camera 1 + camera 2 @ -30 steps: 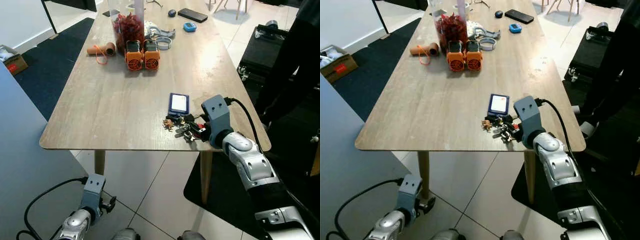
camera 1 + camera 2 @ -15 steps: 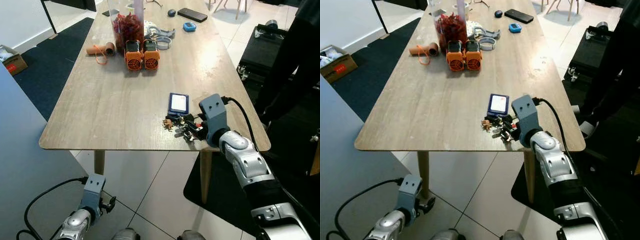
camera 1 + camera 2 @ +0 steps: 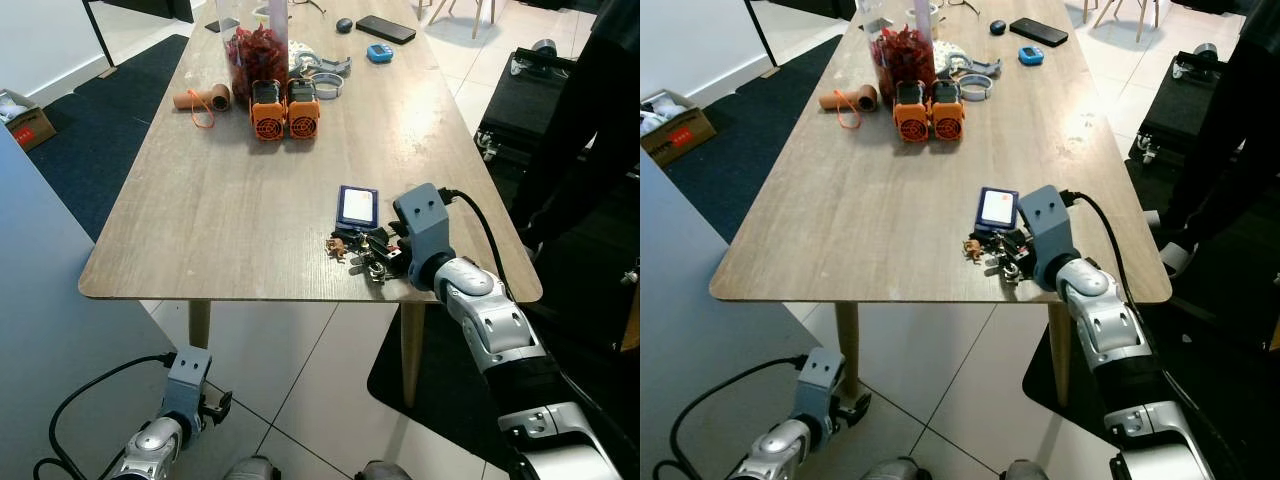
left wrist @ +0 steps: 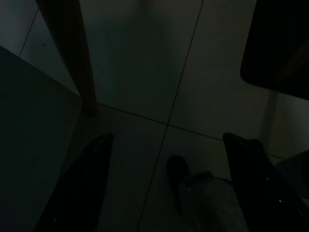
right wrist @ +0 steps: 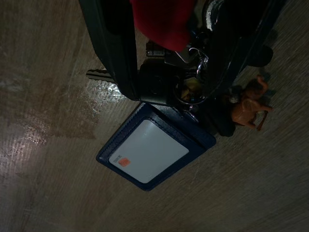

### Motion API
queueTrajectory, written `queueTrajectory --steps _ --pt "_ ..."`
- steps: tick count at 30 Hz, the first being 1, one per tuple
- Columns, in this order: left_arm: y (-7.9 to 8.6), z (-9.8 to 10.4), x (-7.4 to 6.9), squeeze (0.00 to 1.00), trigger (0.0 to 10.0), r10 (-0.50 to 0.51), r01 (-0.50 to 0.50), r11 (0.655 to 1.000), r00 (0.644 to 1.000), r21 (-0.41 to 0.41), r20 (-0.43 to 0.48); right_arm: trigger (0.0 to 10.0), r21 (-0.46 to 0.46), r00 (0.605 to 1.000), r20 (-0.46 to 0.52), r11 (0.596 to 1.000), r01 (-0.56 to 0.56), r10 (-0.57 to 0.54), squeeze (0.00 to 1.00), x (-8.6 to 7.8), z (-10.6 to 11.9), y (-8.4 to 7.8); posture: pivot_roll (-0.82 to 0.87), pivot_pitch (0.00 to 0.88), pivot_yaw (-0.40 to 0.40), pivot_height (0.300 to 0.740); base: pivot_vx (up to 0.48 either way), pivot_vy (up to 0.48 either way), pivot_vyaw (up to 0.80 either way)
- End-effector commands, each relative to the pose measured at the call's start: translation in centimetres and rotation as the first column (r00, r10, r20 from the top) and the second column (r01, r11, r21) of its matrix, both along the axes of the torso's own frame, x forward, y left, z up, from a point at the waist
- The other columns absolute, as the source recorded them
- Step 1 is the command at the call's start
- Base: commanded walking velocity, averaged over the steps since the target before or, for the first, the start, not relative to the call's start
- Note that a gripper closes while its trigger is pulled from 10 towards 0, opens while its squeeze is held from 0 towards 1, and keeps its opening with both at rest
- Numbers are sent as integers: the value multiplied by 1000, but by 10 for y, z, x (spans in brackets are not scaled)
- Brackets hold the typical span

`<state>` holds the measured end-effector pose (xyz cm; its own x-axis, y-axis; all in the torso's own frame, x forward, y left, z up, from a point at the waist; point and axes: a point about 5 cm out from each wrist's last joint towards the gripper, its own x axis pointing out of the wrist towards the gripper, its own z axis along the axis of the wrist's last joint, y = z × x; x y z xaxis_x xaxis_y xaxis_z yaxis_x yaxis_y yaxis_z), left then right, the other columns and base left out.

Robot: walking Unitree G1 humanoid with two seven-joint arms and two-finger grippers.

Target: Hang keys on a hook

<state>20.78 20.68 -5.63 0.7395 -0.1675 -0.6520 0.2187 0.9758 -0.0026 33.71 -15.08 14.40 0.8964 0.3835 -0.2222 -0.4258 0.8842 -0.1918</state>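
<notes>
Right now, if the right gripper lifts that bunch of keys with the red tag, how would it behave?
The bunch of keys with the red tag is loose metal pieces on rings, so it would likely dangle and shift. The attached blue card holder and small brown charm would probably swing below.

Hard to tell how many keys (image 5: 176, 79) sit in the bunch, too dark and tangled between the right gripper's (image 5: 166, 48) fingers. Red tag (image 5: 161, 19) cut off at the edge. Left wrist view very dark: two fingers (image 4: 79, 186), a table leg (image 4: 67, 53) and floor tiles (image 4: 140, 63).
</notes>
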Motion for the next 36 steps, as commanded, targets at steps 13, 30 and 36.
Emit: queueTrajectory --steps 13,30,36 --pt "9 -4 -7 0 10000 3 -2 1000 999 25 -36 10000 -34 998 -49 999 -37 36 0 -7 -10 1 56 124 13 740 0 0 0" --pt "9 -3 -6 0 10000 -2 2 1000 999 26 -33 10000 -38 998 -57 999 -24 22 0 -13 -12 -3 54 123 17 740 0 0 0" --pt "8 -3 -5 0 10000 -4 4 1000 999 26 -32 8549 -37 998 -63 999 -22 19 0 -13 -14 -4 56 115 14 740 0 0 0"
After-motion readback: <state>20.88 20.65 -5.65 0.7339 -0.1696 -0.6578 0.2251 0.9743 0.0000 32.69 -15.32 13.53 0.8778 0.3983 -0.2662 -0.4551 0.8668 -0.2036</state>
